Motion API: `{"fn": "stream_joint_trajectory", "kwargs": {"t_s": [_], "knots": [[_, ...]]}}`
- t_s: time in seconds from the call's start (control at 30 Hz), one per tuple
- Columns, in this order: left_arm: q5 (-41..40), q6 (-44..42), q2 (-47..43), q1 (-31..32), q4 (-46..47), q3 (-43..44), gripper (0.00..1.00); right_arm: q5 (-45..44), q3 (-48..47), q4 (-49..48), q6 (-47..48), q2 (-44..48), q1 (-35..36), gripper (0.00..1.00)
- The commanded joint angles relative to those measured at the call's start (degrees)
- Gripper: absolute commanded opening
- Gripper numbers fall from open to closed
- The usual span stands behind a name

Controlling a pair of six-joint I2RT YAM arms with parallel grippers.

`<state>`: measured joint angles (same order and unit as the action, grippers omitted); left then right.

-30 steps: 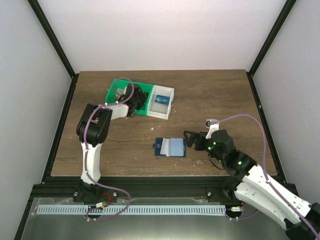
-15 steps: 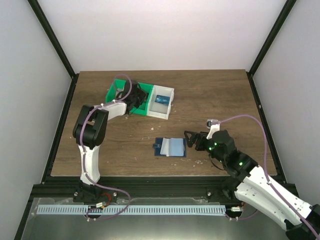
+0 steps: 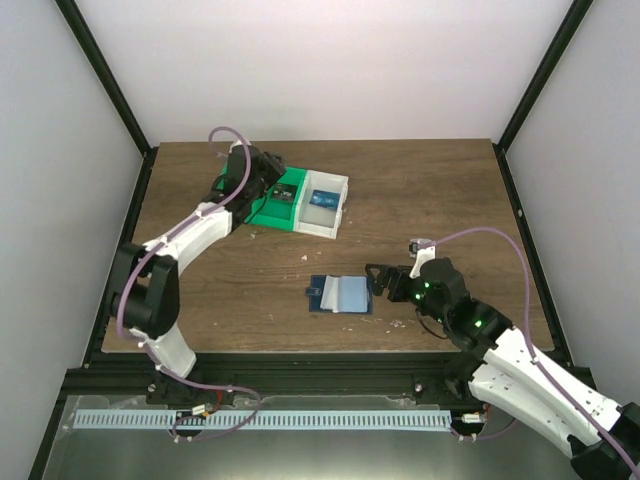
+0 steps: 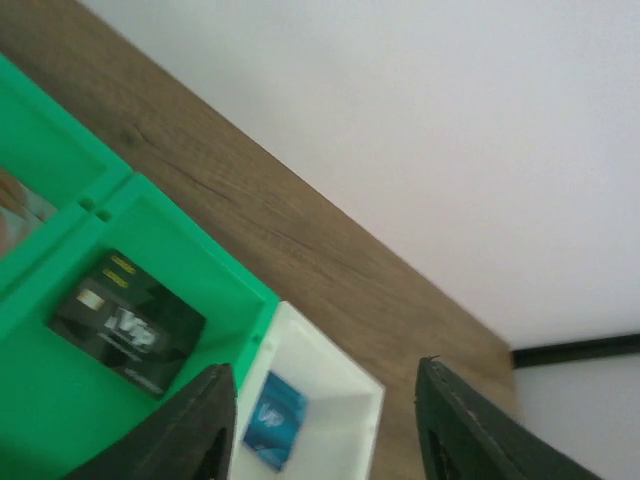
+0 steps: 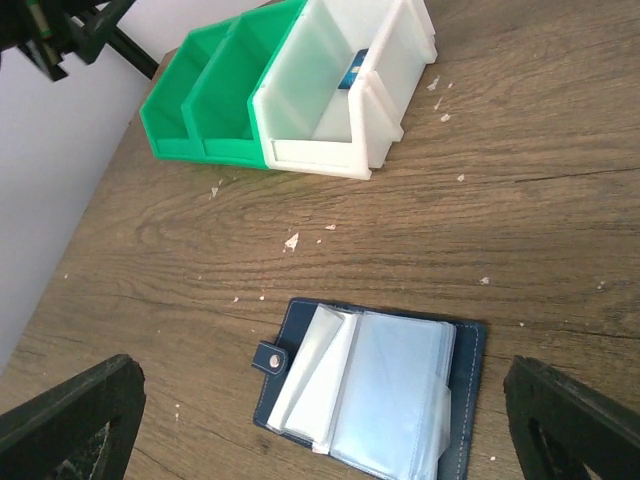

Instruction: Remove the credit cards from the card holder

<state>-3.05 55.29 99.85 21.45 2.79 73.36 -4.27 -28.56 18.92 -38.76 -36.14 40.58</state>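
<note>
The card holder [image 3: 340, 294] lies open on the table, dark navy with pale clear pocket leaves; the right wrist view shows it [image 5: 372, 398] with a snap tab at its left. No whitish-pink card with a red spot shows in it. A black card [image 4: 125, 325] lies in the green bin [image 3: 262, 214] and a blue card [image 4: 272, 418] in the white bin [image 3: 326, 218]. My left gripper [image 3: 270, 180] is open and empty above the bins. My right gripper [image 3: 383, 278] is open and empty just right of the holder, above the table.
The green bin [image 5: 215, 100] and white bin [image 5: 330, 110] stand joined at the back left of the table. Small white crumbs lie scattered on the wood between the bins and the holder. Black frame posts and white walls ring the table.
My left arm has risen out of the green bin and stretched back and up above it. My right gripper has hardly moved. The holder has not moved.
</note>
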Motion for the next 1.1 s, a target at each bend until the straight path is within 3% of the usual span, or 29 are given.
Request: {"fn": "stream_joint_trajectory", "kwargs": {"t_s": [0.0,0.13,0.33,0.37,0.4,0.57,0.77,1.07], "knots": [[-2.5,-11.3,-7.2,0.7,-1.8,-4.6,0.55,0.2,-3.4,1.5,-1.4,-0.1,-0.3,1.0],[-0.4,-16.5,-13.5,0.7,-2.2,-8.1,0.74,0.0,-4.3,2.8,-1.7,-0.6,-0.3,1.0],[7.1,-26.4,-21.1,0.8,-6.9,-11.7,0.77,-1.7,-8.0,5.2,-1.4,-2.1,-0.3,1.0],[9.0,-28.5,-22.5,0.9,-7.4,-12.8,0.93,-1.9,-8.5,5.3,-1.4,-2.2,-0.3,1.0],[10.1,-29.9,-23.8,1.0,-8.6,-13.6,0.99,-2.0,-8.7,5.5,-1.7,-2.4,-0.3,1.0],[17.0,-34.0,-31.7,1.0,-10.4,-19.8,1.0,-1.6,-8.2,4.9,-3.8,-3.1,-0.3,1.0],[27.8,-31.7,-41.3,1.3,-4.9,-28.7,1.0,-3.9,-8.8,4.5,-4.1,-3.5,-0.3,1.0],[28.0,-31.2,-50.4,1.2,-3.0,-34.0,1.0,-6.6,-11.3,6.1,-3.3,-3.2,-0.3,1.0]]}}
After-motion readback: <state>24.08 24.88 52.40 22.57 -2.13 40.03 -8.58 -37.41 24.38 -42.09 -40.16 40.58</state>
